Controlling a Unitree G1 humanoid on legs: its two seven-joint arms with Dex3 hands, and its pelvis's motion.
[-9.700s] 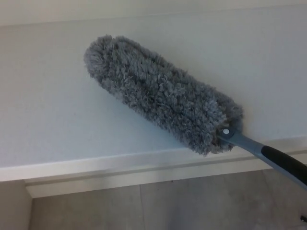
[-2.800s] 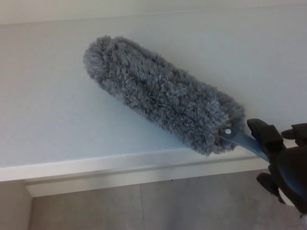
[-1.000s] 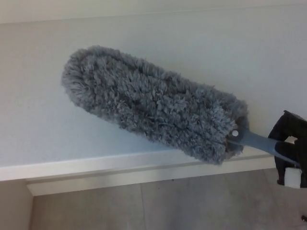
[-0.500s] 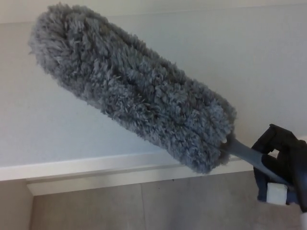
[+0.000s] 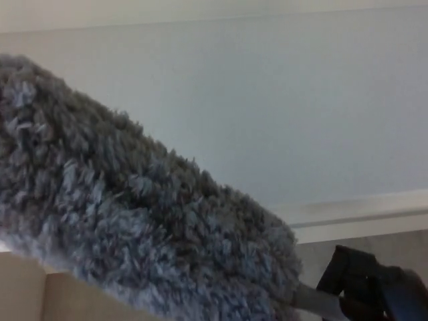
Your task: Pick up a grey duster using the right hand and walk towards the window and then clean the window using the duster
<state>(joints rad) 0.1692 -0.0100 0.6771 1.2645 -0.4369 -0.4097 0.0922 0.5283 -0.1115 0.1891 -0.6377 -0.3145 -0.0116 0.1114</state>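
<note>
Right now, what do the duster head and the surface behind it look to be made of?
The grey duster head looks like soft microfibre or chenille: dense, shaggy, matte tufts. The surface behind it looks like a smooth, pale, matte painted or laminate board with a lighter edge strip; which one is unclear. The right hand looks like black matte plastic.

Here's the counter [image 5: 281, 114], a pale, plain surface filling the upper and right part of the view, and nothing can be seen lying on the stretch that shows. Its light front edge [image 5: 361, 215] runs along the lower right, with a strip of grey floor [image 5: 374, 247] showing just below it. The counter's left and lower parts are hidden behind grey fluff close to the camera, so what's there can't be told.
</note>
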